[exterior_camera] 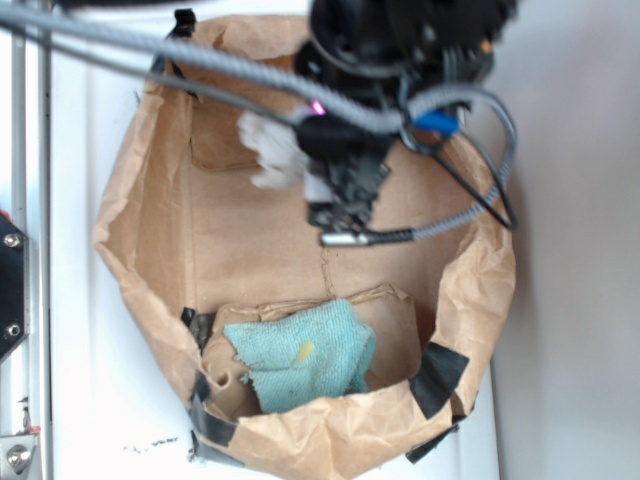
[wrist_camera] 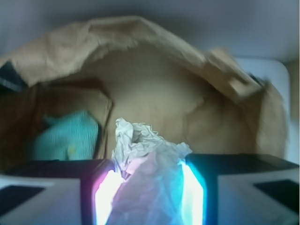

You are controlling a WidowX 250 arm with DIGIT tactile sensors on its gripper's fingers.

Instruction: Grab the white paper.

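Observation:
The white paper (wrist_camera: 150, 161) is a crumpled wad pinched between my two glowing fingers in the wrist view, and its top pokes out above them. My gripper (wrist_camera: 149, 192) is shut on it. In the exterior view the white paper (exterior_camera: 270, 150) shows as a blurred white lump at the left side of my gripper (exterior_camera: 335, 185), over the far part of the brown paper bag (exterior_camera: 140, 200). Most of the wad is hidden there by the black arm.
A teal cloth with a yellow spot (exterior_camera: 300, 355) lies at the bag's near end, and the same teal cloth (wrist_camera: 65, 136) appears at left in the wrist view. Black tape (exterior_camera: 437, 378) holds the bag's rim. Grey cables (exterior_camera: 200, 60) cross above.

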